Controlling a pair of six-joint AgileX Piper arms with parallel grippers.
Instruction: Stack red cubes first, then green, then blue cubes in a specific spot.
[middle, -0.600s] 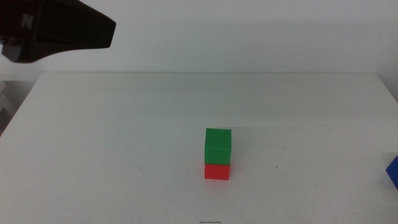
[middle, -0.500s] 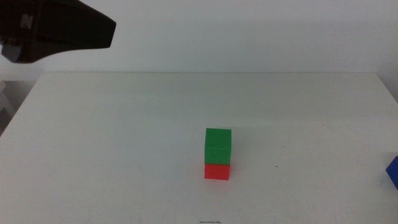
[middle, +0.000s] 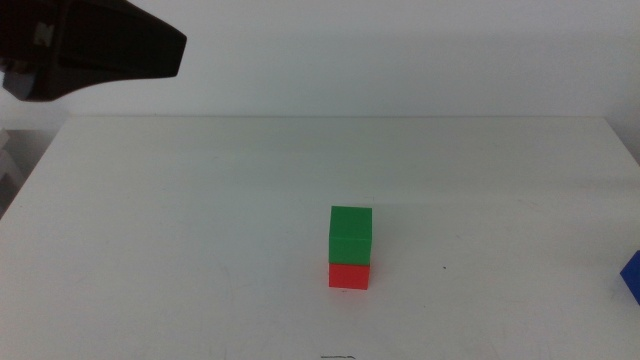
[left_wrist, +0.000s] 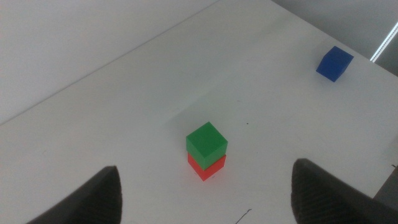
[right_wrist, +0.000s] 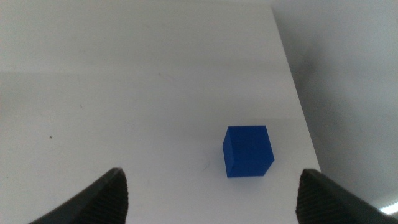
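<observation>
The green cube (middle: 351, 234) sits squarely on the red cube (middle: 349, 275) at the middle of the white table; the stack also shows in the left wrist view, green cube (left_wrist: 206, 139) over red cube (left_wrist: 207, 168). The blue cube (middle: 632, 275) lies alone at the table's right edge, cut off by the picture; it also shows in the left wrist view (left_wrist: 334, 63). My left gripper (left_wrist: 205, 167) is open and empty, high above and back from the stack; its arm (middle: 100, 45) shows top left. My right gripper (right_wrist: 211, 171) is open and empty, above the blue cube (right_wrist: 247, 151).
The white table (middle: 200, 220) is bare apart from the cubes. Its right edge (right_wrist: 292, 93) runs close beside the blue cube, with a drop beyond. A white wall stands behind the table's far edge.
</observation>
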